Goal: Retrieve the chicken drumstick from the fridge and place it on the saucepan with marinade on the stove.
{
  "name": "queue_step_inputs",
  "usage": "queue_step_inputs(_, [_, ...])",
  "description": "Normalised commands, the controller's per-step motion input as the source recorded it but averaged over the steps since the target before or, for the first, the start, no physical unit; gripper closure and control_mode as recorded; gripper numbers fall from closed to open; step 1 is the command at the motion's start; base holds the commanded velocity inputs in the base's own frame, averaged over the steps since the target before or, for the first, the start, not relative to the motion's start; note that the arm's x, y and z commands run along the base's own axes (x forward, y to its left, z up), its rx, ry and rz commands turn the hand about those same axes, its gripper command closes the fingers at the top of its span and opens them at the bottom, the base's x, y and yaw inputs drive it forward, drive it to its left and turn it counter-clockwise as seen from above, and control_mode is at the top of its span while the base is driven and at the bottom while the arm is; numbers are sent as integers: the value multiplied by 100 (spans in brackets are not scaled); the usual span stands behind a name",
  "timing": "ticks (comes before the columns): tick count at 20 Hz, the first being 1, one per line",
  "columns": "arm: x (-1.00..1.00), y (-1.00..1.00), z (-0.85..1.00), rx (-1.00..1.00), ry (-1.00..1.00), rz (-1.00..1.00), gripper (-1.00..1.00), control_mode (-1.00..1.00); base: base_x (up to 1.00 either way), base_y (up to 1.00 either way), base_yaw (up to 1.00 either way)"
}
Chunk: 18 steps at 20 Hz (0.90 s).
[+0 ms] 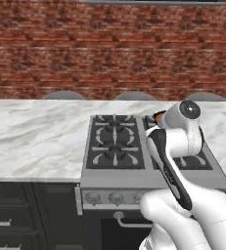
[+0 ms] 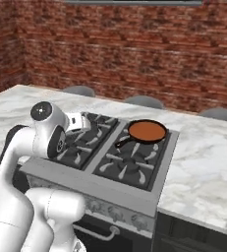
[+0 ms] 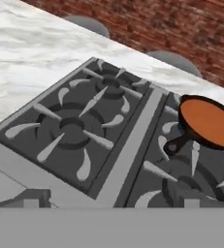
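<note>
While the jaws stand wide and hold nothing, the saucepan with marinade (image 2: 147,131) sits on the stove's (image 2: 110,152) far right burner.

The arm (image 2: 41,147) rises from the base, folds at a raised elbow and bends forward and down. In the right base view the wrist and hand (image 2: 75,121) project level from the upper joint. The gripper (image 3: 111,203) shows two dark fingertips (image 3: 31,202) set wide apart, open to full spread. Nothing sits between them. No contact is visible.
</note>
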Motion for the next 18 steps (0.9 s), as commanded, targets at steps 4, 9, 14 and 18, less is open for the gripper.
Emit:
queue_step_inputs(4, [0,0,0,0,0,0,-100,100,-27,0,94])
queue_step_inputs(9, [0,0,0,0,0,0,-100,100,-5,0,99])
queue_step_inputs(14, [0,0,0,0,0,0,-100,100,-1,0,100])
queue_step_inputs(18, [0,0,0,0,0,0,-100,100,0,0,100])
